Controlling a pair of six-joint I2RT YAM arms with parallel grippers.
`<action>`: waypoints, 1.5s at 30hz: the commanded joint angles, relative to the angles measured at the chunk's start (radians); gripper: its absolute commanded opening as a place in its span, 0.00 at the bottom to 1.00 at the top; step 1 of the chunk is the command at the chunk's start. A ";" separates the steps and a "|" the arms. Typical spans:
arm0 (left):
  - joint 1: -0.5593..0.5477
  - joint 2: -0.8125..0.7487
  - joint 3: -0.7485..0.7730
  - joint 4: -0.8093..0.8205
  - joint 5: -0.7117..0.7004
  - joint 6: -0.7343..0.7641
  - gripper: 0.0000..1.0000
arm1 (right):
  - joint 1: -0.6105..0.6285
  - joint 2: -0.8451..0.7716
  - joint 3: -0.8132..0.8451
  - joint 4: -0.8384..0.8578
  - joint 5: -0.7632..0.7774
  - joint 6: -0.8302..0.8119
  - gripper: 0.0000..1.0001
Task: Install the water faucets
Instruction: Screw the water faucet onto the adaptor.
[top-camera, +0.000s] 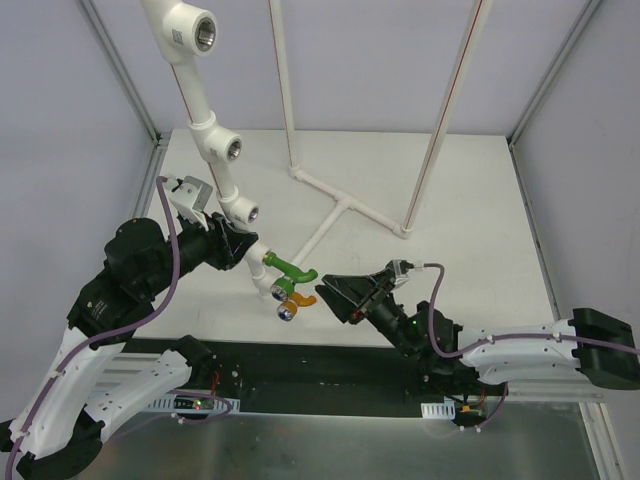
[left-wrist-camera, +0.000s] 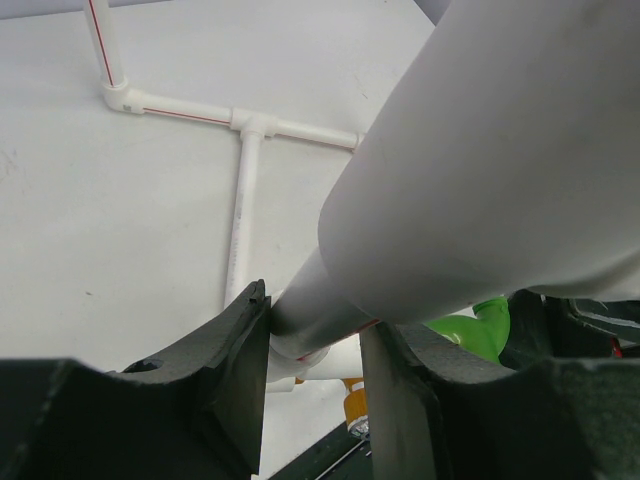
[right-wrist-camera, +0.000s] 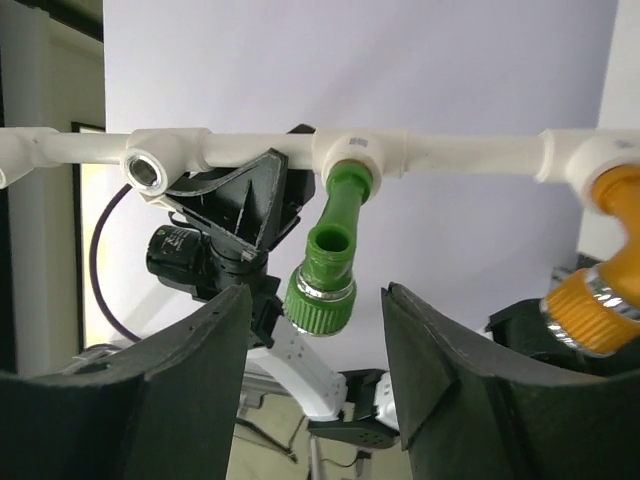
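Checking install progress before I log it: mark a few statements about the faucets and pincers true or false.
1. The left pincer clamps the white pipe. True.
2. The right pincer grips the green faucet. False: its jaws stand open on either side of it, not touching.
3. The green faucet sits in a fitting on the pipe. True.
4. The orange faucet lies on the table. False: it hangs from the pipe too.
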 joint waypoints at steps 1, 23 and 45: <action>-0.003 0.002 -0.014 -0.055 0.034 -0.086 0.00 | 0.007 -0.143 -0.079 -0.049 0.097 -0.151 0.61; -0.001 0.019 -0.008 -0.055 0.051 -0.088 0.00 | 0.006 -0.335 0.226 -0.580 -0.343 -2.506 0.66; -0.001 0.008 -0.006 -0.055 0.054 -0.088 0.00 | -0.008 0.076 0.427 -0.482 -0.478 -2.606 0.66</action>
